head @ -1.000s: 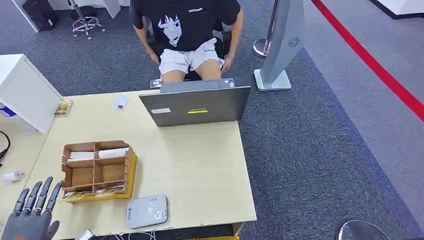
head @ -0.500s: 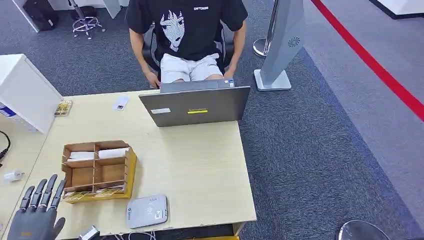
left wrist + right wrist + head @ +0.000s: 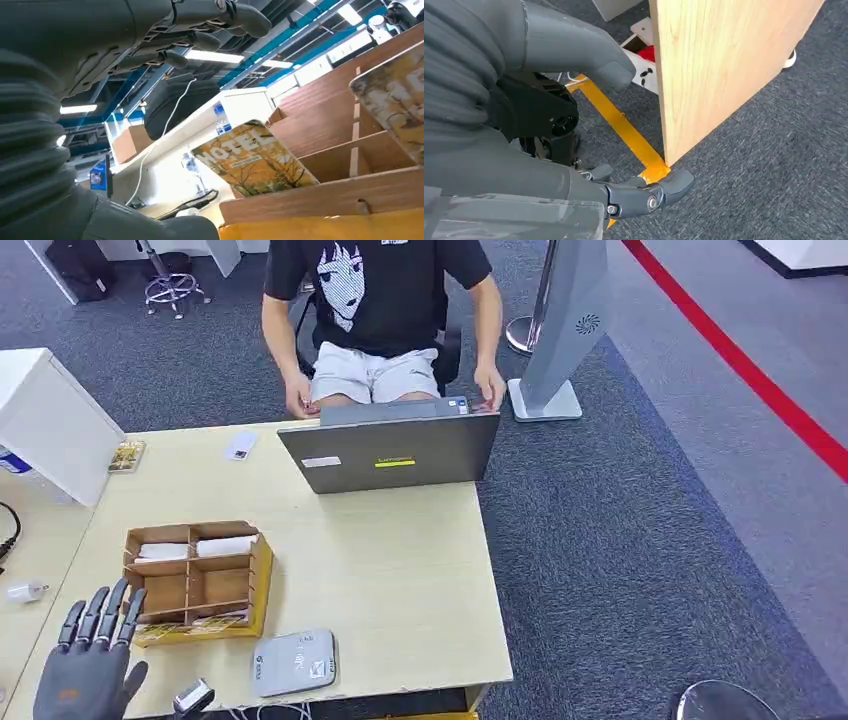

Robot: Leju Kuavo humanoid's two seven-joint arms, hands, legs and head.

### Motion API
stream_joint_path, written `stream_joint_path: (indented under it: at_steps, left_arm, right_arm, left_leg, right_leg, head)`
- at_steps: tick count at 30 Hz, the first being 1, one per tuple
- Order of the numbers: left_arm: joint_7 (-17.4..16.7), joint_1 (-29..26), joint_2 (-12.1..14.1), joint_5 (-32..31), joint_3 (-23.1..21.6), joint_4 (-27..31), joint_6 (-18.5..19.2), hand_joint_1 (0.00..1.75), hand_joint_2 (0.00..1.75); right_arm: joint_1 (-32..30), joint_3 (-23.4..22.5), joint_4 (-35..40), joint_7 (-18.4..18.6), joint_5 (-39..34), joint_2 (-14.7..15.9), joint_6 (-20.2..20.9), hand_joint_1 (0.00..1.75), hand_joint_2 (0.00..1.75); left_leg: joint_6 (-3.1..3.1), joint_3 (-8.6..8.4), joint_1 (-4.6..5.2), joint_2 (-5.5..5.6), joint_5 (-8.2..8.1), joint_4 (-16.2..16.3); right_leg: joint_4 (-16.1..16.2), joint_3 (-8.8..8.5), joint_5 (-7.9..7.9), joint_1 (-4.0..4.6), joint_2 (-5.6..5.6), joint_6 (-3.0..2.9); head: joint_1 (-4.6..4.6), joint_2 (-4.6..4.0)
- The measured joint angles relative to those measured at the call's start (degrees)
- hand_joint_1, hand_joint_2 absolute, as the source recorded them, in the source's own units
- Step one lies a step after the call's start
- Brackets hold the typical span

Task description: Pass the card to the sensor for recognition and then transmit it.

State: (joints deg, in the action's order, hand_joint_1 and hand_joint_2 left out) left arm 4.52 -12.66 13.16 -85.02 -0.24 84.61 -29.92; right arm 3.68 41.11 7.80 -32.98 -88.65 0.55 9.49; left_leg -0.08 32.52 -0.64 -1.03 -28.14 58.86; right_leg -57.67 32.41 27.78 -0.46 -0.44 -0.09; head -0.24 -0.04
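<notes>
A person in a black printed T-shirt (image 3: 378,285) sits behind an open grey laptop (image 3: 392,452) on the pale wooden table (image 3: 400,570), with a white box (image 3: 50,425) at the table's left.

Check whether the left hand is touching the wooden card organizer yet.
Apart. The left wrist view shows open space between the left hand and the wooden card organizer; the fingers are spread, holding nothing.

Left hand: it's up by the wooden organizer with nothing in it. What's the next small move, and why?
Probably ease the left hand forward and toward the wooden organizer, down to the hotel cards leaning in its near slots. The hand is open and empty beside the box, and the grey card reader in front of the box has nothing on it, so a card must be picked first.
</notes>
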Motion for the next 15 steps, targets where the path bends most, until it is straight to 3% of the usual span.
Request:
stream_joint_path:
  at_steps: [15]
  left_arm:
    - [0.7, 2.3, 1.6, 0.2, 0.3, -3.1, 0.0, 0.00, 1.75]
  right_arm:
    - [0.1, 1.2, 0.0, 0.0, -0.2, 0.0, 0.0, 0.00, 1.75]
  left_leg:
    - [-0.04, 0.01, -0.01, 0.01, 0.03, 0.0]
  right_leg:
    - [0.0, 0.00, 0.00, 0.02, 0.00, 0.00]
  head:
    - [0.02, 0.00]
